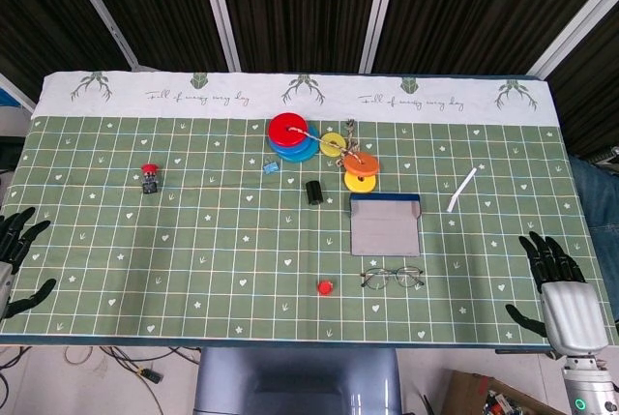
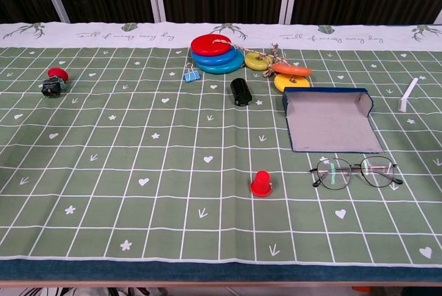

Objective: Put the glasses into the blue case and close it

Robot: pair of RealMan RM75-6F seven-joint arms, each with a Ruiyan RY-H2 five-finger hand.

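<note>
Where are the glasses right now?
The glasses lie on the table's right half near the front edge, just in front of the open blue case, right of the small red cap.

Table (image 1: 116, 241): covered by green grid-patterned cloth with white hearts and arrows; white printed band (image 1: 290, 96) along the 12 o'clock edge. Backdrop: dark vertically ribbed panels (image 1: 300, 9) divided by pale metal bars (image 1: 221, 9). Lighting even.
</note>
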